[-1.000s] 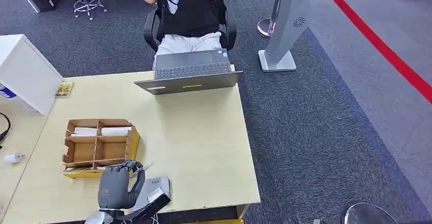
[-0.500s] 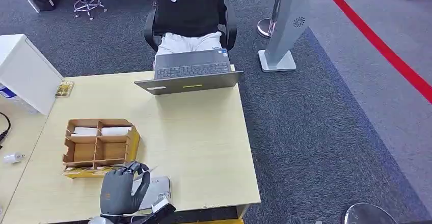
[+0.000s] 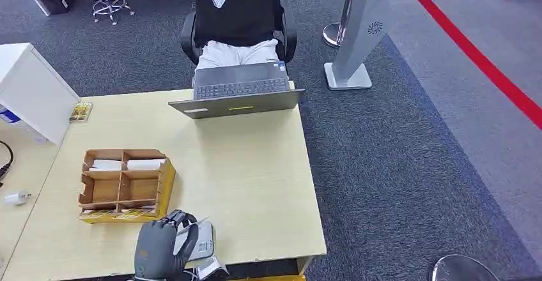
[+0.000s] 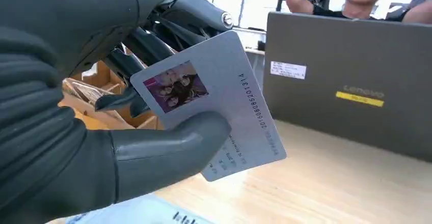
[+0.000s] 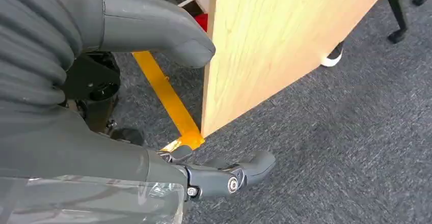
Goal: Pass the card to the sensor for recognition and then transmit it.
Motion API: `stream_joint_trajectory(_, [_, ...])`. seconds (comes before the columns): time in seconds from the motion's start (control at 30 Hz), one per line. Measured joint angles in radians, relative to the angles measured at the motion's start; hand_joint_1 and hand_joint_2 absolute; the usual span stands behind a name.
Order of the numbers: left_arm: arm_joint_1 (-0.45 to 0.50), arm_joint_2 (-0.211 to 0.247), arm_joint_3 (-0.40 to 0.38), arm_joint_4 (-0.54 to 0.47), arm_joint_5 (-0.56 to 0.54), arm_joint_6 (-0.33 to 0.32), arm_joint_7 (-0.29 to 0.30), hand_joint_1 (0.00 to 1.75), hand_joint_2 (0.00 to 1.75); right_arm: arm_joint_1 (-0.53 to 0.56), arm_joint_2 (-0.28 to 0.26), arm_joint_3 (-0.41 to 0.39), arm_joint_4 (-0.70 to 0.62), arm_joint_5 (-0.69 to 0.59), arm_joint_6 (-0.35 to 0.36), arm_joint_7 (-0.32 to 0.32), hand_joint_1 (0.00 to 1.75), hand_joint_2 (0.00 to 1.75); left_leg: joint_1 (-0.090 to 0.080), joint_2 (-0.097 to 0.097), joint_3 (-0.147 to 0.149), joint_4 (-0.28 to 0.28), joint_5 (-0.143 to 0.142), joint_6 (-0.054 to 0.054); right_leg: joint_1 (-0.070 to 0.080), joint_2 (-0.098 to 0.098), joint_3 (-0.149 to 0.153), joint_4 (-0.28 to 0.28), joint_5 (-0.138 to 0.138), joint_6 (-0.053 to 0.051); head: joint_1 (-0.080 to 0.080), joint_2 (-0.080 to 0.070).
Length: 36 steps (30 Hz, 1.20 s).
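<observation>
The robot's left hand (image 3: 158,250), thumb and fingers pinching the card (image 4: 214,107), has drifted rightward over the grey sensor (image 3: 203,238) at the bench (image 3: 255,179) edge, apparently presenting it for reading.

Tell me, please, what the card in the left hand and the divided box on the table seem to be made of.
The card in the left hand looks like thin rigid plastic: smooth matte pale grey face, crisp rounded corner, printed photo and numbers, flat with no bend visible. The divided box looks like brown corrugated cardboard: dull surface, thin slotted partitions, yellow outer side. The table seems to be light wood-grain laminate; that is a guess.
</observation>
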Motion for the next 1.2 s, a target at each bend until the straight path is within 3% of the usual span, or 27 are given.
stream_joint_trajectory(0.53, [-0.004,0.023,-0.034,0.112,0.027,0.016,0.032,1.75,1.75,0.001,0.000,0.005,0.000,-0.001,-0.001,0.000,0.00,1.75,0.000,0.000,0.000,0.000,0.000,0.000,0.000,0.000,0.000,0.000,0.000,0.000,0.000,0.000])
stream_joint_trajectory(1.2, [-0.007,0.029,-0.034,0.152,0.039,0.019,0.038,1.75,1.75,0.002,0.000,0.014,0.000,-0.001,-0.003,0.003,0.00,1.75,0.000,0.000,0.000,0.000,0.000,0.000,0.000,0.000,0.000,0.000,0.000,0.000,0.000,0.000])
